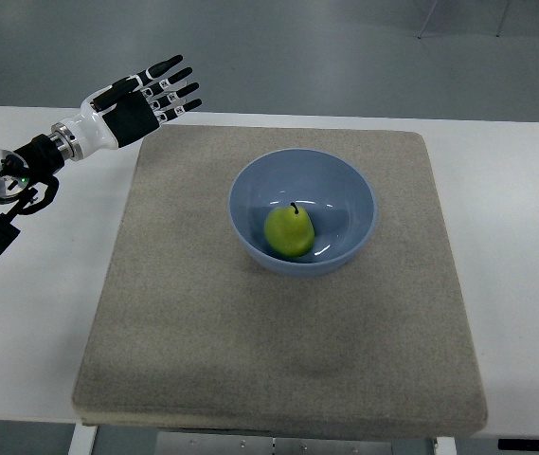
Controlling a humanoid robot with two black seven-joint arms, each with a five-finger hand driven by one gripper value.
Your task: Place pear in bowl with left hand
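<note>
A grey mat (278, 332) covers the white table (515, 237). On it stands a blue bowl (250, 185); inside, left of centre, lies a yellow-green pear (289, 232), its dark stem pointing away. No writing can be read anywhere. Well apart, at the mat's far left corner, the left hand (141, 102) hangs with fingers spread, empty.

White table (506, 190), beige mat (203, 313); grey floor (326, 47) beyond.
</note>
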